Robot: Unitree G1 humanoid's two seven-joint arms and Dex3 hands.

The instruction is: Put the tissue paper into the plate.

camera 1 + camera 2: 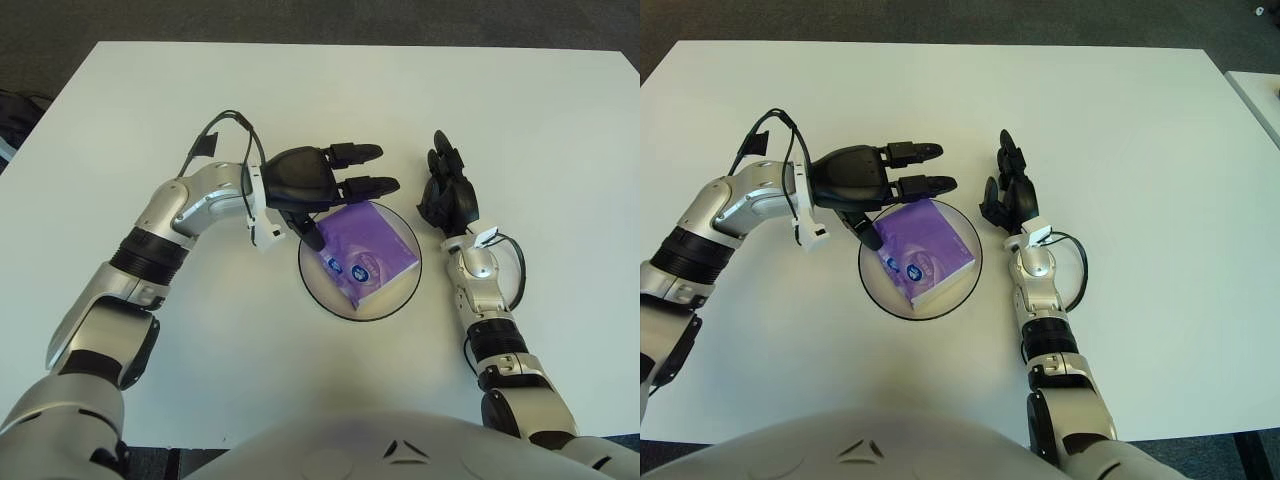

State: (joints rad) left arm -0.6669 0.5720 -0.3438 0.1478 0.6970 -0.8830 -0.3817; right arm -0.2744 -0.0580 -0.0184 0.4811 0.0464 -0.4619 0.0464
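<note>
A purple tissue pack (367, 250) lies in the clear round plate (392, 303) at the middle of the white table. It also shows in the right eye view (925, 252). My left hand (335, 195) is just above the plate's far left rim, fingers spread and extended over the pack's top edge, thumb down beside the pack's left side. It holds nothing that I can see. My right hand (445, 190) shows to the right of the plate, fingers relaxed and pointing away, holding nothing.
The white table (520, 110) extends wide on all sides of the plate. Dark floor shows beyond the table's far edge. A cable loops over my left wrist (225, 130).
</note>
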